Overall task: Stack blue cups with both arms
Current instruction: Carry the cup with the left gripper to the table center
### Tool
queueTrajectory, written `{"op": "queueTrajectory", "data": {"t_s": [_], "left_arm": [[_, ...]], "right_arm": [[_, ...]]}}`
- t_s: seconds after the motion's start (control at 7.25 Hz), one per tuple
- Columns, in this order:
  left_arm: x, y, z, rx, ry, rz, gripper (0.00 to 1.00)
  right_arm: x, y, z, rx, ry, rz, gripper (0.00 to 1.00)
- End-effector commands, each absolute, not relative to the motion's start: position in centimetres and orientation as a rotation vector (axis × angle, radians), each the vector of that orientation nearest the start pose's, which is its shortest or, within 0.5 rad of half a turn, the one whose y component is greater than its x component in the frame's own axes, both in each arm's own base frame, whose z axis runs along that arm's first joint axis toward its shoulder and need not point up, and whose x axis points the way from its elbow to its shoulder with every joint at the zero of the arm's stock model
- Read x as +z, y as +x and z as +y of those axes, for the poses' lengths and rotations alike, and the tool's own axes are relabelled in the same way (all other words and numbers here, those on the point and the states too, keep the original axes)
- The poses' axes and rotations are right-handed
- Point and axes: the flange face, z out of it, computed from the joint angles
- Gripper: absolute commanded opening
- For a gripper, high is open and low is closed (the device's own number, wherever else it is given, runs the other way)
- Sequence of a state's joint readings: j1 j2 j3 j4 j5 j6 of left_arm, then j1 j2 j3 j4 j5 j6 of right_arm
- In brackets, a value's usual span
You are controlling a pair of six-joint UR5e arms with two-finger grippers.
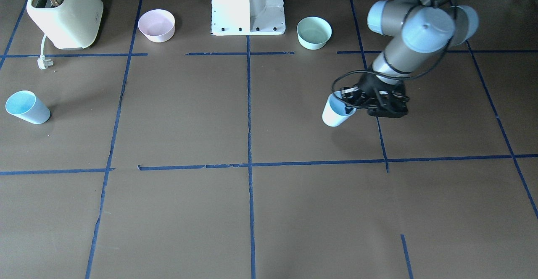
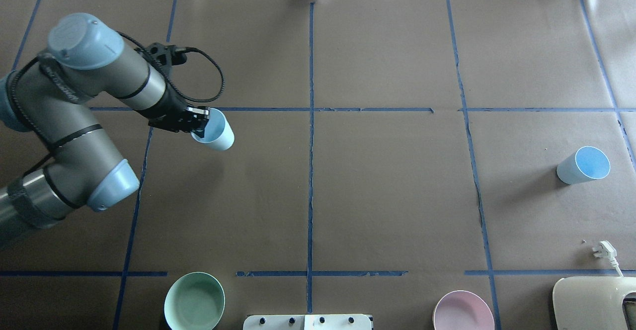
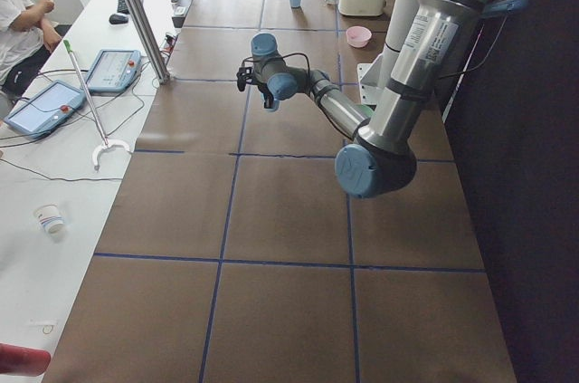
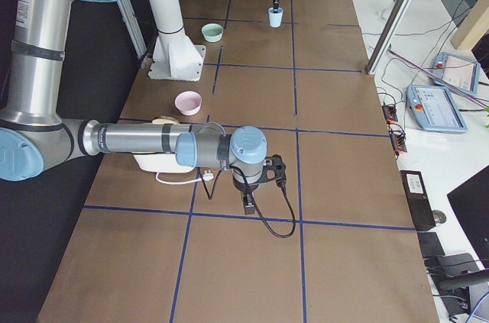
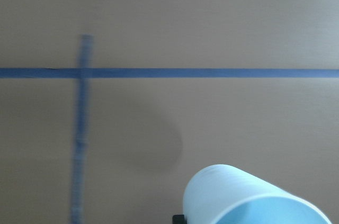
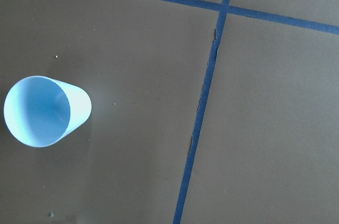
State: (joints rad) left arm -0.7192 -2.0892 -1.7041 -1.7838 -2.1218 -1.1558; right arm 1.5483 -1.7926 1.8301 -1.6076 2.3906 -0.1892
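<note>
OK, left gripper (image 2: 201,127) is clamped on the rim of the held cup (image 2: 221,136), one finger inside the mouth, one outside. That cup is fwd of the pedestal (image 1: 248,10) and off to the robot's left of it, approx upright, mouth up. Left wrist cam shows its shadow apart from it, so prob. lifted off the table (image 2: 377,196).

Free cup (image 2: 584,165) stands on the table, also fwd of the pedestal but far out on the robot's right of it. It's upright, mouth up, long axis vertical, nothing touching it.

Right gripper (image 4: 250,202) shows only in the right side view, pointing down, fwd-right of the pedestal. Can't tell if its fingers are apart or together. Its wrist cam has the free cup at the view's left edge, so it's near but not over it.

Key relation: the 2 cups are well apart, on opposite sides of the pedestal, and the free cup lies across the table from the left gripper. Right gripper is much nearer to it.

Judgement: right takes the free cup from above by the rim, then both meet fwd of the pedestal w/ axes lined up. Risk: the rim pinch lets the held cup tilt, so nesting goes off-axis.
</note>
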Motion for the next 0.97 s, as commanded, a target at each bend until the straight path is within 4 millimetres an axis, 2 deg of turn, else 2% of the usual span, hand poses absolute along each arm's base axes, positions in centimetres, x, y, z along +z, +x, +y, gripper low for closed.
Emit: {"op": "queueTrajectory", "data": {"t_s": [0.0,0.14,0.28,0.41,0.55,0.69,0.83], "left_arm": [[18.4,55.2,-48.6,-0.124,0.019,0.964,0.0],[17.9,58.3,-47.8,-0.107,0.018,0.942,0.0],[18.4,59.4,-46.6,-0.098,0.029,0.93,0.07],[18.6,59.6,-46.3,-0.093,0.026,0.926,0.34],[18.9,59.6,-46.3,-0.093,0.025,0.923,0.77],[19.0,59.5,-46.3,-0.092,0.026,0.921,1.0],[18.4,59.2,-46.2,-0.094,0.029,0.931,1.0]], "right_arm": [[63.0,5.1,-39.9,-0.201,0.069,-0.819,1.0],[63.0,5.1,-39.9,-0.201,0.069,-0.819,1.0],[63.0,5.1,-40.0,-0.202,0.07,-0.819,1.0],[63.0,5.1,-40.0,-0.202,0.07,-0.819,1.0],[63.0,5.1,-40.0,-0.2,0.069,-0.819,1.0],[62.9,5.1,-40.0,-0.201,0.071,-0.819,1.0],[63.0,5.1,-40.0,-0.2,0.069,-0.819,1.0]]}}
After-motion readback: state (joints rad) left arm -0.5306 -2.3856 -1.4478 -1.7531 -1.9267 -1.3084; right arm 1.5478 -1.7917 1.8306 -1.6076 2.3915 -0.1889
